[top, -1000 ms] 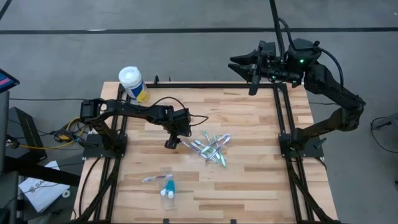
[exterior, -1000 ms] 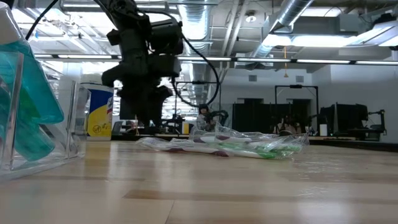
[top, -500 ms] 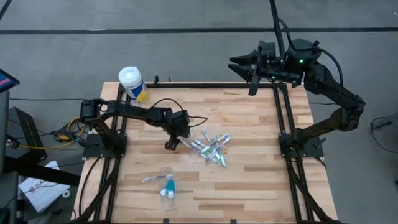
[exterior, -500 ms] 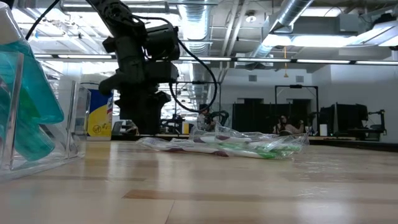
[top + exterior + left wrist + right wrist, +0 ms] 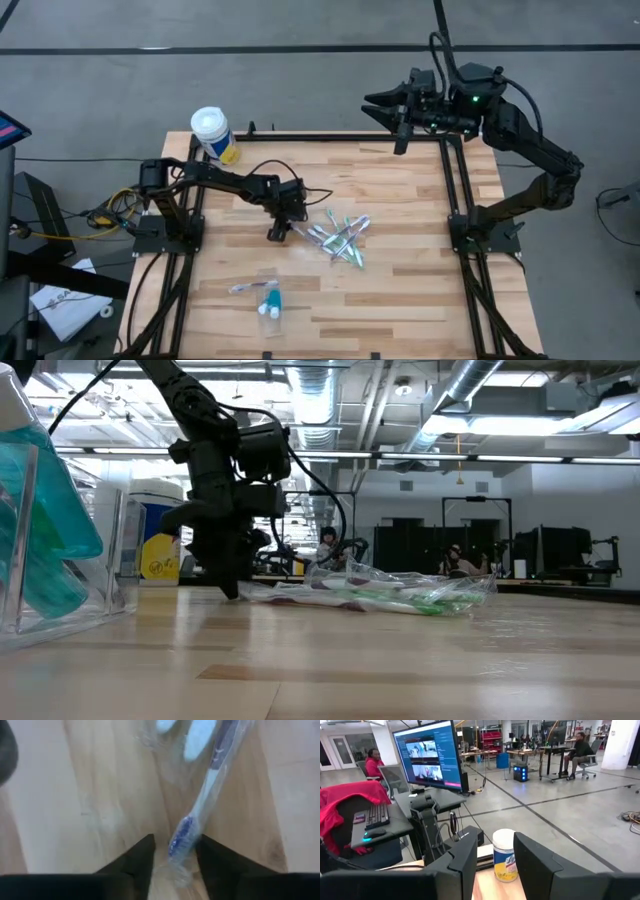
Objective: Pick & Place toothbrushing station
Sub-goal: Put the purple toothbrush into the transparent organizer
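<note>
A pile of slim toothbrushes in clear wrappers (image 5: 340, 238) lies at the table's middle; it also shows in the low view (image 5: 385, 593). My left gripper (image 5: 278, 233) is open and down at the table at the pile's left end. Its fingers stand on either side of the purple head end of one wrapped toothbrush (image 5: 186, 827). The see-through holder with teal-and-white tubes (image 5: 268, 298) lies near the table's front edge, with one more toothbrush (image 5: 243, 288) beside it. My right gripper (image 5: 399, 127) is open and empty, raised over the table's far right edge.
A white-lidded canister with a yellow label (image 5: 212, 133) stands at the table's far left corner. The holder (image 5: 55, 540) stands close to the low camera. Bare wood lies at the table's right half and far side. People sit in the room beyond (image 5: 370, 760).
My left gripper has gone down to the table at the left end of the toothbrush pile. My right arm has shifted a little toward the table's left. The toothbrushes and the holder have stayed in place.
</note>
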`<act>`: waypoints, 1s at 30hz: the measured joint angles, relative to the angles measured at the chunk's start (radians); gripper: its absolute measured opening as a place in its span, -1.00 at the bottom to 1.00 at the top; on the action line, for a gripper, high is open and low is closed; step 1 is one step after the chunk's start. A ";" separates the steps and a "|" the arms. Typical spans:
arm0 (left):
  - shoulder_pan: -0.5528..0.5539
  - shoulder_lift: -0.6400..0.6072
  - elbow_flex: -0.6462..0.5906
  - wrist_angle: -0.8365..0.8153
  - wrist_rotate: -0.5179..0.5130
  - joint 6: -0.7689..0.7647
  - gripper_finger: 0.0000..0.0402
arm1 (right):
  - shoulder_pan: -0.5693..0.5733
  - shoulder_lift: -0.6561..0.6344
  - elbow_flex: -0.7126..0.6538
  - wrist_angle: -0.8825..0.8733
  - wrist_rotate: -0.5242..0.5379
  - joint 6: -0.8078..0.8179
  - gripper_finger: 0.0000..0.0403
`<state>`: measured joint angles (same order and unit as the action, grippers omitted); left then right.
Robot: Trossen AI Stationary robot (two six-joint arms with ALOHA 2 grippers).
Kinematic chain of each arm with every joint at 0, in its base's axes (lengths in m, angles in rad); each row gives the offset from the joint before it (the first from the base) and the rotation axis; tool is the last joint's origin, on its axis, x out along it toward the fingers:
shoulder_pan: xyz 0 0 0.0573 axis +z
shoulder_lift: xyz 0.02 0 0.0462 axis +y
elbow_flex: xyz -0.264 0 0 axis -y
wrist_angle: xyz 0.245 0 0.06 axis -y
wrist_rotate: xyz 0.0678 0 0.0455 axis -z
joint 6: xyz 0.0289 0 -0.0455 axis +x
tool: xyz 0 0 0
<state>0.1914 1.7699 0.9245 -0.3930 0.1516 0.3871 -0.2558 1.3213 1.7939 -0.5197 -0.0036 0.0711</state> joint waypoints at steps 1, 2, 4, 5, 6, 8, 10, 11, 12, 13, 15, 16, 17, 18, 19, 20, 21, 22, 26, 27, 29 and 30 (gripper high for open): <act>0.004 0.000 0.000 0.002 -0.004 -0.005 -0.43 | 0.000 0.006 0.000 0.003 0.000 0.000 -0.41; 0.006 -0.001 0.000 0.004 -0.005 -0.023 -0.56 | 0.000 0.009 0.001 0.008 0.000 0.000 -0.41; 0.009 -0.002 0.000 0.008 0.004 -0.080 -0.83 | 0.000 0.013 0.000 0.000 0.000 0.000 -0.41; 0.009 -0.002 0.000 0.008 0.008 -0.124 -0.90 | 0.000 0.013 0.000 0.000 0.000 -0.002 -0.41; 0.009 -0.006 0.000 0.008 0.016 -0.176 -0.91 | 0.000 0.012 0.000 0.002 0.000 -0.003 -0.41; 0.003 -0.033 -0.004 -0.010 0.050 -0.274 -0.91 | 0.000 0.009 0.000 0.005 0.000 -0.019 -0.41; -0.001 -0.098 -0.004 -0.014 0.058 -0.341 -0.95 | 0.000 0.010 0.000 0.009 0.000 -0.031 -0.41; -0.001 -0.142 -0.002 -0.010 0.056 -0.367 -0.97 | -0.001 0.011 0.000 0.013 0.000 -0.039 -0.41; 0.000 -0.187 -0.002 -0.013 0.041 -0.393 -0.98 | -0.001 0.011 0.000 0.022 0.000 -0.045 -0.41; 0.002 -0.233 -0.001 -0.027 0.020 -0.417 -0.99 | -0.001 0.011 0.000 0.032 0.000 -0.051 -0.41; 0.003 -0.326 -0.001 -0.071 -0.006 -0.465 -0.99 | -0.001 0.010 0.000 0.049 0.000 -0.066 -0.41; 0.003 -0.372 -0.001 -0.109 -0.004 -0.485 -0.99 | -0.001 0.010 0.000 0.052 0.000 -0.075 -0.41; 0.001 -0.417 0.000 -0.146 -0.003 -0.507 -1.00 | -0.001 0.010 0.000 0.057 0.000 -0.081 -0.41; 0.001 -0.460 0.000 -0.198 -0.003 -0.527 -1.00 | -0.002 0.010 0.000 0.060 0.000 -0.088 -0.41; -0.001 -0.500 0.000 -0.259 0.005 -0.550 -1.00 | -0.002 0.011 0.000 0.064 -0.001 -0.096 -0.41; -0.003 -0.538 0.000 -0.306 0.016 -0.573 -1.00 | -0.002 0.010 0.000 0.070 -0.002 -0.103 -0.41; -0.005 -0.577 0.000 -0.356 0.032 -0.599 -1.00 | -0.003 0.010 0.000 0.076 -0.008 -0.107 -0.41; -0.012 -0.612 0.000 -0.405 0.049 -0.630 -1.00 | -0.005 0.010 0.000 0.086 -0.022 -0.109 -0.41; -0.063 -0.726 0.000 -0.549 0.092 -0.797 -1.00 | -0.025 0.010 0.000 0.124 -0.087 -0.108 -0.41; -0.081 -0.749 0.000 -0.584 0.093 -0.842 -1.00 | -0.030 0.010 0.000 0.129 -0.101 -0.108 -0.41; -0.126 -0.775 0.002 -0.643 0.094 -0.933 -1.00 | -0.035 0.010 0.000 0.140 -0.119 -0.108 -0.41; -0.151 -0.781 0.005 -0.680 0.095 -0.976 -1.00 | -0.035 0.010 0.000 0.142 -0.133 -0.108 -0.41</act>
<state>0.0407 0.9887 0.9293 -1.0728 0.2466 -0.5886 -0.2913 1.3315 1.7943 -0.3776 -0.1367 -0.0365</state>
